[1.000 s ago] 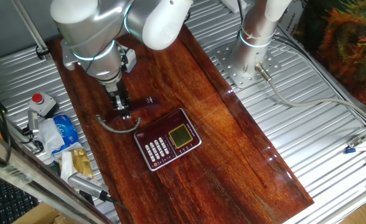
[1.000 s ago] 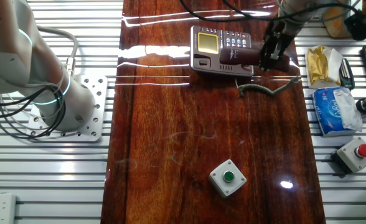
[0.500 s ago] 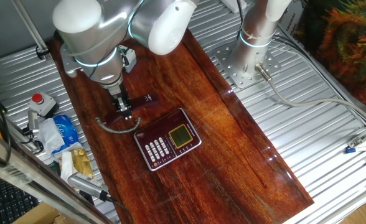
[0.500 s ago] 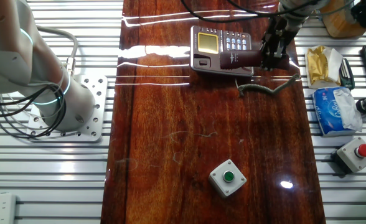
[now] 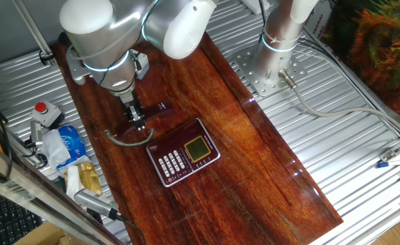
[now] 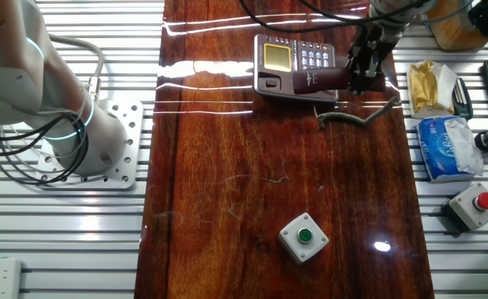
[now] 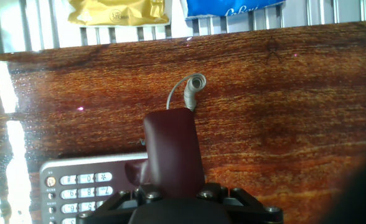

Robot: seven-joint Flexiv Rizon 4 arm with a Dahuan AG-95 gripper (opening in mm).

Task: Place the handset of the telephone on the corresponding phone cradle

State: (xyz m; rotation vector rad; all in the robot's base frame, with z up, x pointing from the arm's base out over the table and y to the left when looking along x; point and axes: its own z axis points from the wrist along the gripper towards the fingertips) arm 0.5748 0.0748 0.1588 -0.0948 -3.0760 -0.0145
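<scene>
Pincer (image 6: 365, 73) clamped on the handset (image 6: 331, 78), held beside the telephone (image 5: 183, 160) on the dark wooden desk (image 6: 269, 191).

In the other fixed view the handset sits at the upper right of the frame, lying across the lower right edge of the telephone, its far end over the base and the gripped end sticking out to the right; whether it touches the phone cannot be told. The grey curly cord (image 6: 356, 119) trails on the desk just below it. In the hand view the handset (image 7: 172, 152) rises from the bottom centre, with the white keypad (image 7: 86, 186) at the lower left and the cord's coil (image 7: 192, 87) just above its tip. The phone cradle (image 5: 160, 178) runs along the upper left side of the keypad in one fixed view, with the yellow-green display (image 5: 197, 148) next to the keypad.
</scene>
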